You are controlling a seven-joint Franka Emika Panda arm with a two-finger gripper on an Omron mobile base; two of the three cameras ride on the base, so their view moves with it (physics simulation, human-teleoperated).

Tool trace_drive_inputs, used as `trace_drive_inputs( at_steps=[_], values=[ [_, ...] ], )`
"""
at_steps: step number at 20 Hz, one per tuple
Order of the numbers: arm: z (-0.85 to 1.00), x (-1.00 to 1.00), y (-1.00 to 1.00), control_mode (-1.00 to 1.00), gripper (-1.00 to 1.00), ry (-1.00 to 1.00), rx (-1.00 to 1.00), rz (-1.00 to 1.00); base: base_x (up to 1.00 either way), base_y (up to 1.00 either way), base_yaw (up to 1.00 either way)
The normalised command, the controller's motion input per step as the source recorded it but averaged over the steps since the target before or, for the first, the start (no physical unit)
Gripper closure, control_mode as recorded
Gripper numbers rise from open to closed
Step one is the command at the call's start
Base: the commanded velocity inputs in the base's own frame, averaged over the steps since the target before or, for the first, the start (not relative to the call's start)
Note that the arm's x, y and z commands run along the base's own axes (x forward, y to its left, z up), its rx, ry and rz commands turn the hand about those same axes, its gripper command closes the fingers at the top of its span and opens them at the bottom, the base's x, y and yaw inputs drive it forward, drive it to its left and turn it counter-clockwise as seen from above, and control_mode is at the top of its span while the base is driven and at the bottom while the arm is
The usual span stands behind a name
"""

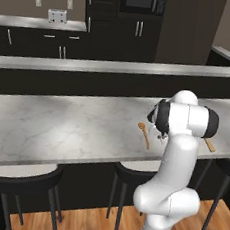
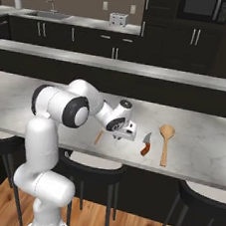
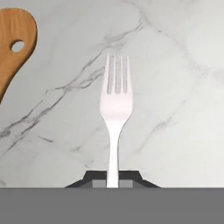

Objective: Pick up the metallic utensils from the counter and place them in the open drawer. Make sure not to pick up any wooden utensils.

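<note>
At the bottom middle of the hand view, the two dark fingertips of the hand (image 3: 113, 180) are pressed onto the thin handle of a small white metal fork (image 3: 114, 111); the fork points up the frame, its tines near the top middle, over the pale grey-white marbled worktop (image 3: 175, 87); in the upper left corner sits the rounded end of an orange-brown wooden piece with a small hole (image 3: 13, 43), apart from the fork.

In the right base view, black round stools (image 2: 93, 164) stand low in the frame, in front of the worktop; the white arm reaches from the lower left to the middle, with the hand (image 2: 116, 138) low over the worktop (image 2: 201, 146); just right of it lies a small knife with a reddish-brown handle (image 2: 145, 145); further right lies an orange-brown wooden spoon with a round bowl (image 2: 165, 141); far back, at the top middle, a silver toaster (image 2: 117, 19) sits on the plain grey back worktop.

In the left base view, the wooden piece with the hole lies at the middle, left of the arm.
</note>
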Motion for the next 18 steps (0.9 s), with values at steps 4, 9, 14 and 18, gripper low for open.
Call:
trace_drive_inputs(
  at_steps=[4, 9, 14, 18],
  values=[
    [-0.29, -0.75, 0.18, -1.00, 1.00, -0.10, -0.02, 0.00, 0.00, 0.00, 0.00],
    [0.59, -0.34, 0.01, -1.00, 1.00, -0.01, 0.00, 0.00, 0.00, 0.00, 0.00],
    [1.00, -0.33, 0.02, -1.00, 1.00, 0.00, 0.00, 0.00, 0.00, 0.00, 0.00],
    [1.00, -0.37, 0.04, -1.00, 1.00, 0.00, -0.01, 0.00, 0.00, 0.00, 0.00]
  ],
)
